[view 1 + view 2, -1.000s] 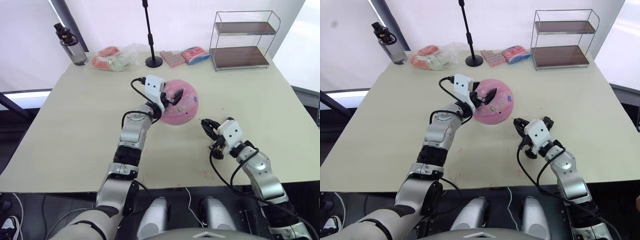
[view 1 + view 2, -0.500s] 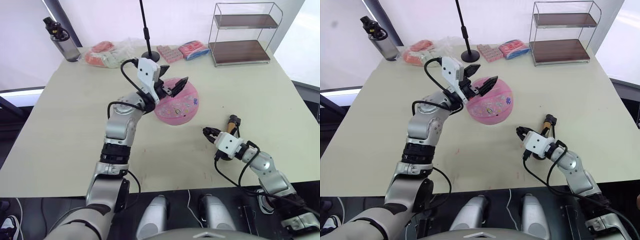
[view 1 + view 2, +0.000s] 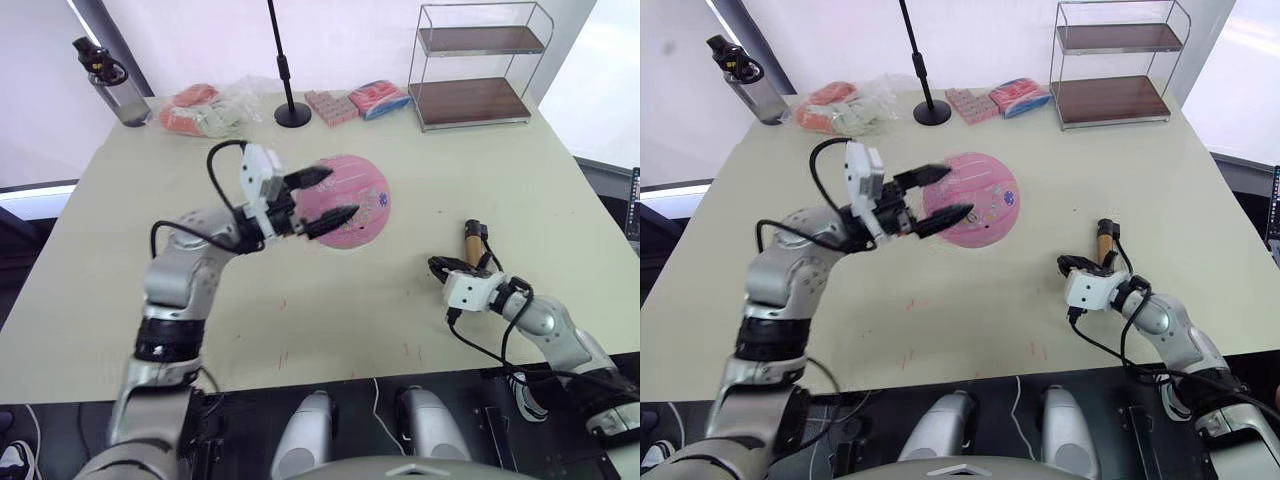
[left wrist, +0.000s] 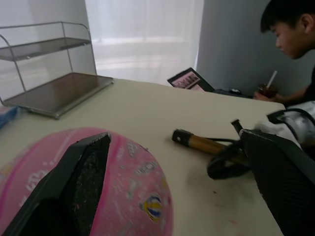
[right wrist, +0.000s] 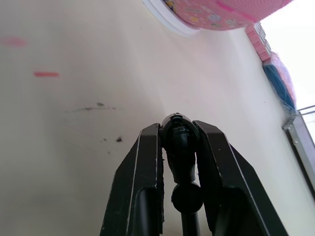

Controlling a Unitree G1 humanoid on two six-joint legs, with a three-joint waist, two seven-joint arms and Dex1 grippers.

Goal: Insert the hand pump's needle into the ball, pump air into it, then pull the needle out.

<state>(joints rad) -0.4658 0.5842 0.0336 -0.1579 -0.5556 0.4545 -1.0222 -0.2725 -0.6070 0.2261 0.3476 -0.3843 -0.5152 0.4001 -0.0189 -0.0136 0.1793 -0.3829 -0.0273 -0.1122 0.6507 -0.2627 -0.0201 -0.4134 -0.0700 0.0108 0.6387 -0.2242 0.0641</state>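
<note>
The soft, light pink rubber ball [image 3: 348, 201] rests at table centre, left gripper [image 3: 322, 195] jaws wide and drawing away to its left. The right gripper [image 5: 179, 142] pinches the gold-bronze hand pump's [image 3: 471, 243] black hose by the rigid fitting at its end.

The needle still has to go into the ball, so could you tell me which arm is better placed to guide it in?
Probably the right. Its end effector is shut on the black fitting at the hose's end, by the hand pump. The left end effector is open and moving away from the ball.
</note>
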